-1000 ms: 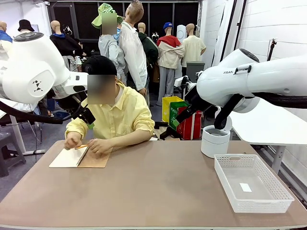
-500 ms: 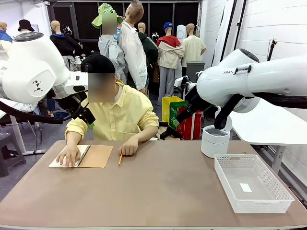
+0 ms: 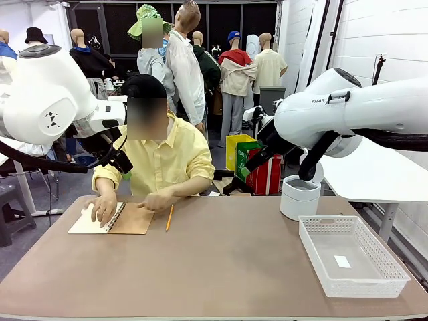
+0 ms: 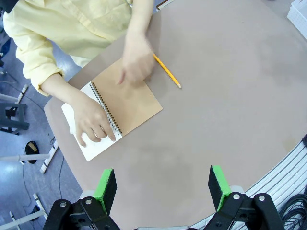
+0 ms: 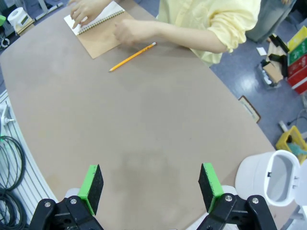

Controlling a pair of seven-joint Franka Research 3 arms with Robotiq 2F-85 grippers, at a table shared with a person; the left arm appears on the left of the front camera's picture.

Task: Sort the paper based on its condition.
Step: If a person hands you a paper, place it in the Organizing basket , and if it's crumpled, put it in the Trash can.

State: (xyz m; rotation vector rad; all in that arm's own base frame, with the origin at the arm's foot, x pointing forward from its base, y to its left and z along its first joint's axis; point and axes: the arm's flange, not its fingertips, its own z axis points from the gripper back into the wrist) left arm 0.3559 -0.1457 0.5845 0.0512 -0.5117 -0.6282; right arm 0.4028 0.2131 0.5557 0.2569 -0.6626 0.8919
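Quick status from my remote seat. The left gripper (image 4: 161, 184) has its fingers spread wide with nothing between them, hanging well above the notebook (image 4: 139, 103). The right gripper (image 5: 150, 187) is just as wide and empty-handed, well apart from the notebook and high over the table (image 3: 221, 267).

The paper (image 4: 93, 148) is the white sheet on the notebook's open side, next to the brown cover. I can't tell if it's loose or bound. The person has one hand (image 4: 91, 124) flat on it and the other hand (image 4: 136, 67) on the cover. A pencil (image 4: 168, 72) lies just beside the cover's far edge. The white basket (image 3: 368, 287) sits well apart from the notebook, with a white tub (image 3: 299, 197) near it.
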